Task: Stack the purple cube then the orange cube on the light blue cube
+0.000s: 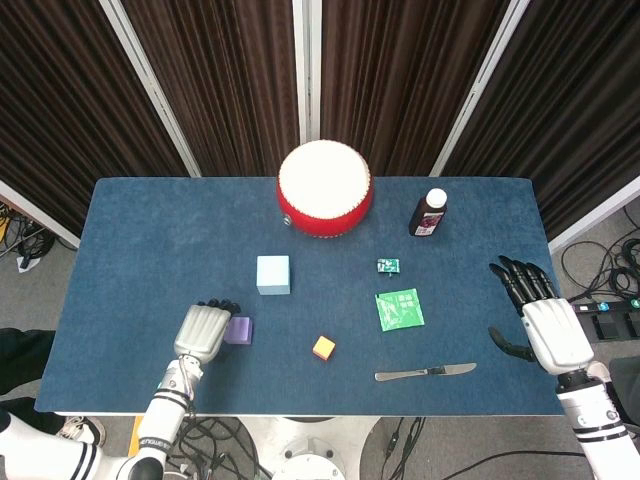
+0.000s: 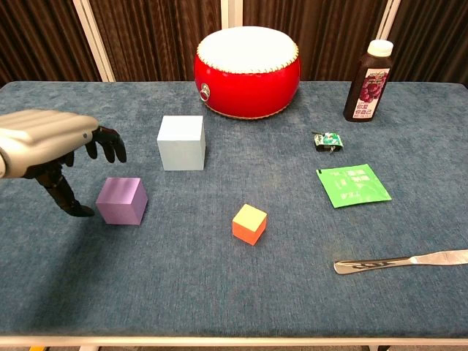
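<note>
My left hand point(image 2: 51, 142) hangs empty, fingers spread, just beside the purple cube point(image 2: 121, 200), partly hiding it from above. Right hand point(image 1: 545, 325) spread, empty, cut from chest view. Blue cube point(image 2: 180, 142), orange cube point(image 2: 249, 223) apart.

The head view looks steeply down from high above the near edge, taking in the whole blue table point(image 1: 140, 230) and the curtains point(image 1: 225, 80) behind it. The chest view sits low at the near edge, facing across the tabletop, closer in. The 2 views share the red drum point(image 1: 324, 188) point(image 2: 247, 71) and the bottle point(image 1: 429, 212) point(image 2: 369, 80).
</note>
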You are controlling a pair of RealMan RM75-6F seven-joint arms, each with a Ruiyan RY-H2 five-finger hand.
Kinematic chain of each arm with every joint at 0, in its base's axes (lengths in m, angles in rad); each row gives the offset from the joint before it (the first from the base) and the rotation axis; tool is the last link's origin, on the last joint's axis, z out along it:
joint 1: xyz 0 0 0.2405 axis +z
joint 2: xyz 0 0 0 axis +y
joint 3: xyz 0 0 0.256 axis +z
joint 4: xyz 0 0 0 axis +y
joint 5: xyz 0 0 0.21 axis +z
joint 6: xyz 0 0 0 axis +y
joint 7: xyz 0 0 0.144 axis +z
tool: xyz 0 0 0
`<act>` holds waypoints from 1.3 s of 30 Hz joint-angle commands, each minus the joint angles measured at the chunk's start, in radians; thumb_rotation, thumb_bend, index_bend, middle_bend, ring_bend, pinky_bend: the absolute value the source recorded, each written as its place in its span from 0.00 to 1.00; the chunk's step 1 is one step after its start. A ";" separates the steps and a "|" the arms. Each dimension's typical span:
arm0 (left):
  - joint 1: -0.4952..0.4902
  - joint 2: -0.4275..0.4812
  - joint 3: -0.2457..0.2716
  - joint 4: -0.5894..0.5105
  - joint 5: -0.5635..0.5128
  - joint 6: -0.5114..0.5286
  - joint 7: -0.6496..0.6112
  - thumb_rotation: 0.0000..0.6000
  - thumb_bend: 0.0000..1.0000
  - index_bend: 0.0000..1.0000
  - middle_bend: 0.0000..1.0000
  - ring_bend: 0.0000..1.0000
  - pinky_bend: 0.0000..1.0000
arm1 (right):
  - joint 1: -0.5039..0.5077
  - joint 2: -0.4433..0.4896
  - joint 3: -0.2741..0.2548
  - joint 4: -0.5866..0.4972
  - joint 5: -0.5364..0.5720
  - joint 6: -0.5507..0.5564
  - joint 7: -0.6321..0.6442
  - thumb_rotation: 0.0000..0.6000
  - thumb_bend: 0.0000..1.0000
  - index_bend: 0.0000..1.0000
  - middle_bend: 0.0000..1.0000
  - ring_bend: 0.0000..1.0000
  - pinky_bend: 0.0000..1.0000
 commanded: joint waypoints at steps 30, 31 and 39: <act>-0.007 -0.049 -0.051 0.143 -0.055 -0.139 0.001 1.00 0.20 0.37 0.44 0.30 0.40 | 0.004 -0.003 0.008 -0.001 0.023 -0.004 -0.012 1.00 0.22 0.00 0.00 0.00 0.00; -0.006 -0.049 -0.051 0.145 -0.053 -0.140 -0.001 1.00 0.20 0.38 0.44 0.30 0.40 | 0.004 -0.004 0.008 -0.002 0.024 -0.005 -0.013 1.00 0.21 0.00 0.00 0.00 0.00; -0.003 -0.060 -0.055 0.161 -0.021 -0.151 -0.021 1.00 0.22 0.40 0.47 0.32 0.41 | 0.006 -0.005 0.009 -0.003 0.030 -0.009 -0.018 1.00 0.21 0.00 0.00 0.00 0.00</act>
